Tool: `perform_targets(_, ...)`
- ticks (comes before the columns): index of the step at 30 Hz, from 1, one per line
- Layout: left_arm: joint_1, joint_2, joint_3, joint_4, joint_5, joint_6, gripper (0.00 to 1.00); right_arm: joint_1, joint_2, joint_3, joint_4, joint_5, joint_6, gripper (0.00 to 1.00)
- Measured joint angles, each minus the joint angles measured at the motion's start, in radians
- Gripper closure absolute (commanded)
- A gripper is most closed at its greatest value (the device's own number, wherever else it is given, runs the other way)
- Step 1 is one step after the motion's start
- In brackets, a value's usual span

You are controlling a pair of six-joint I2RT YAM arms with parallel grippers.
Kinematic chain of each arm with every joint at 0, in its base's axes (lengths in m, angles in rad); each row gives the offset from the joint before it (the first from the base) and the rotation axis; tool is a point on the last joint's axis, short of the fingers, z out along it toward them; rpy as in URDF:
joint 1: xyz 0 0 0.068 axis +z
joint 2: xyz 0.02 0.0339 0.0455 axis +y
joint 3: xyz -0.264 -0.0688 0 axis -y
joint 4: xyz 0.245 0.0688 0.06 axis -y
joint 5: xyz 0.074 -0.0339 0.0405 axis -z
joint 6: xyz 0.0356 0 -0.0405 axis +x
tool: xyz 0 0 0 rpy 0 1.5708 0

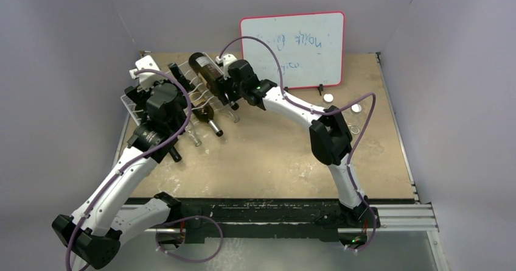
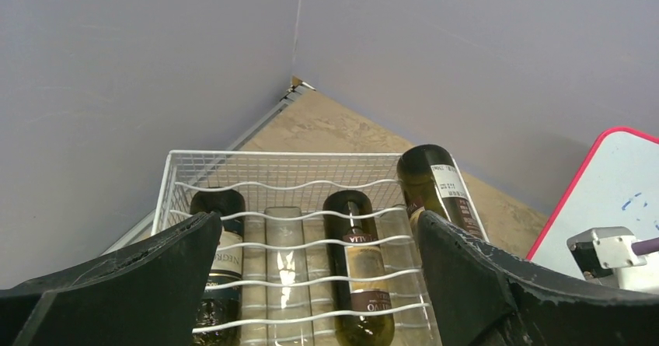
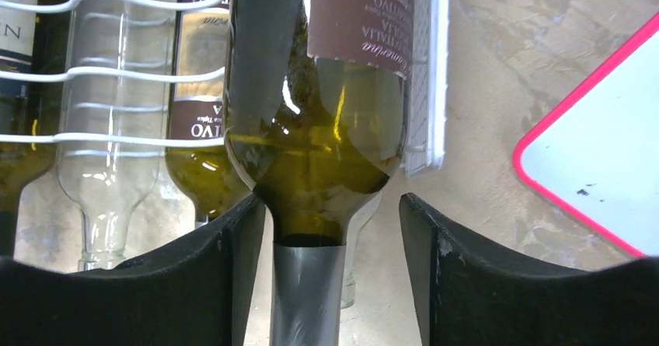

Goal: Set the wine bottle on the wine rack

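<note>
The wine bottle (image 3: 319,159) lay along the right end of the wine rack (image 2: 272,155), on the upper wires, above the 4 other bottles (image 2: 361,284) in the tier below. Its neck pointed back toward the right gripper (image 3: 330,206). That gripper's 2 fingers stood apart on either side of the neck, the left one close against the glass and the right one with a visible gap, so nothing was clamped. The left gripper (image 2: 317,218) hung over the rack with its fingers spread wide and nothing between them.

The placing looked nearly done. The care needed was in the release. Whether the bottle sat fully in a dip of the wavy wire could not be told, so it should be checked for rolling toward the rack's right edge. The right gripper would best draw straight back along the neck, without brushing it sideways.
</note>
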Motion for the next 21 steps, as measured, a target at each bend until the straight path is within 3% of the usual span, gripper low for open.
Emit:
perform_targets(3,0.001,0.000,-0.003,0.006,0.006,0.000,0.02,-0.003,-0.006,0.002,0.010,0.003,0.008,0.21)
perform_targets(9,0.001,0.000,-0.015,0.006,0.019,0.001,0.00,-0.008,-0.080,-0.024,0.018,0.006,0.019,0.19)
perform_targets(15,0.002,-0.004,-0.022,0.027,0.101,0.005,0.00,-0.009,-0.281,-0.144,0.072,0.053,0.047,0.21)
perform_targets(21,0.005,-0.016,-0.053,0.054,0.237,0.029,0.00,-0.008,-0.549,-0.399,0.123,0.216,0.081,0.21)
